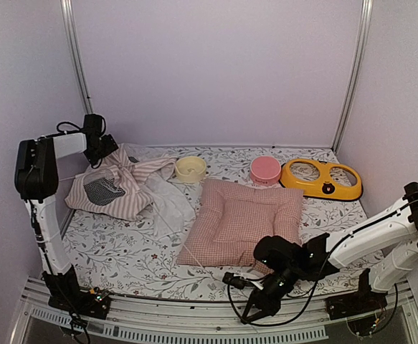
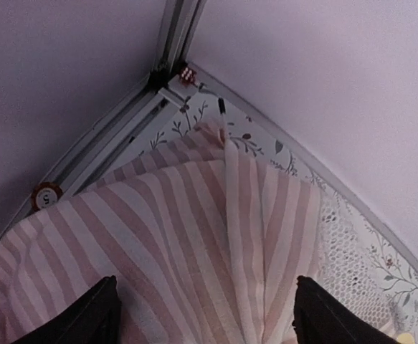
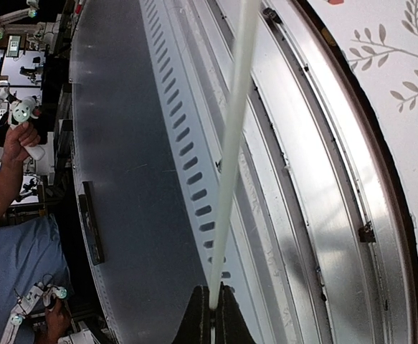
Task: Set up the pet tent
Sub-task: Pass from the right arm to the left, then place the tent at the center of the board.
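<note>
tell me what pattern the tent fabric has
Pink-and-white stripes on the pet tent, clearest in the left wrist view.

A pink checked cushion (image 1: 241, 218) is lying flat in the middle of the floral tablecloth (image 1: 122, 251). Behind it a cream bowl (image 1: 191, 169) and a pink bowl (image 1: 265, 170) are sitting apart. A yellow double feeder (image 1: 322, 178) (two round wells, a small dark mark on its front) is resting near the far right corner. Beyond the slotted metal rail (image 3: 194, 179), someone in a blue shirt (image 3: 15, 272) is showing.
</note>
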{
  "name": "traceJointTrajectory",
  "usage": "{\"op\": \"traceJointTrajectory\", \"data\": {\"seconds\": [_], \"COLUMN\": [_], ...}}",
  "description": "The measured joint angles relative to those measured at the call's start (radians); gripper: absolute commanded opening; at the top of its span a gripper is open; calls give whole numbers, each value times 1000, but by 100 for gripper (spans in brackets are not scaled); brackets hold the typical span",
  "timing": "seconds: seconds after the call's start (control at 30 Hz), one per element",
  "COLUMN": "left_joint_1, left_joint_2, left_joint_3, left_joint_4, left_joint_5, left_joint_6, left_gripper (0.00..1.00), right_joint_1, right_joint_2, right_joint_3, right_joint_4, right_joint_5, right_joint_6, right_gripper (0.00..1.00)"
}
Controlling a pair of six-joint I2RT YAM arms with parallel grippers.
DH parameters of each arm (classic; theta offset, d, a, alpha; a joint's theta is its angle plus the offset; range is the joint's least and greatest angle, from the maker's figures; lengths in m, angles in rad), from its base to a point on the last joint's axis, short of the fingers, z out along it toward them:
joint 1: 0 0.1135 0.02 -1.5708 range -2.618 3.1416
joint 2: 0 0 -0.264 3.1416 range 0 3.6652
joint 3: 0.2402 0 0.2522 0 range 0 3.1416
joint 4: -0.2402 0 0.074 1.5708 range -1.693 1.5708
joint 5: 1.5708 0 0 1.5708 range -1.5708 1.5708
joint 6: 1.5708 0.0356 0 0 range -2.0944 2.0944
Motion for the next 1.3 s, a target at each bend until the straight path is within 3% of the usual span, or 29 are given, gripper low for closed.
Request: {"op": "traceJointTrajectory", "data": {"seconds": [0.1,0.17,0.23,0.37,0.57,0.7,0.77,0.87,1.0,1.3], "left_joint_1": [-6,-11,-16,-20,-20,-20,-23,-30,-35,-77], "left_joint_2": [74,94,94,79,5,-133,-211,-328,-389,-462], "left_joint_3": [2,-11,-35,-86,-134,-180,-206,-272,-315,-425], "left_joint_4": [-25,-29,-22,19,35,51,74,132,172,266], "left_joint_5": [45,74,99,139,174,210,220,232,257,298], "left_joint_6": [8,7,6,-2,-25,-66,-108,-188,-292,-566], "left_gripper": [78,68,50,0,0,0,0,0,0,0], "right_joint_1": [0,0,-1,-18,-67,-143,-195,-251,-230,-153], "right_joint_2": [-5,-15,-28,-55,-82,-86,-87,-89,-90,10], "right_joint_3": [9,17,32,110,336,458,499,563,636,891], "right_joint_4": [-15,-29,-63,-192,-466,-613,-662,-700,-656,-687], "right_joint_5": [11,27,60,197,612,841,914,958,904,958], "right_joint_6": [-2,-4,-6,-14,-3,27,36,36,17,-12], "right_gripper": [0,3,5,11,13,18,29,44,62,77]}}
